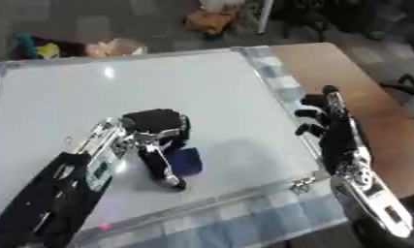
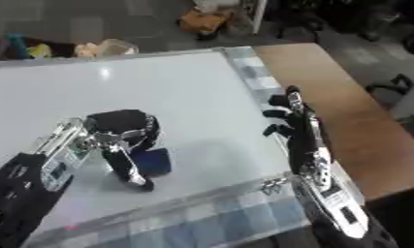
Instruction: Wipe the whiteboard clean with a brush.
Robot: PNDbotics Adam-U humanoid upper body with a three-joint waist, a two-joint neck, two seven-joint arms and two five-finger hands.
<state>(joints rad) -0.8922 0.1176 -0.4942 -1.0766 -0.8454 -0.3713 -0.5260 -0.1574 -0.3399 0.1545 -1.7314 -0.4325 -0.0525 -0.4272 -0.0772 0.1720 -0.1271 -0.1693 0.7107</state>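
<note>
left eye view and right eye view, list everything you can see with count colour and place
whiteboard: one, white with a silver frame, covering most of the table
brush: one, dark blue block, on the board under the left hand
cloth: one, blue and white check, under the board, showing along its near and right edges
table: one, brown wood, bare strip at right
clutter: several blurred things, orange and yellow among them, on the floor beyond the table
left hand: black and silver, fingers curled round the brush
right hand: black, fingers partly bent, at the board's right edge
</note>
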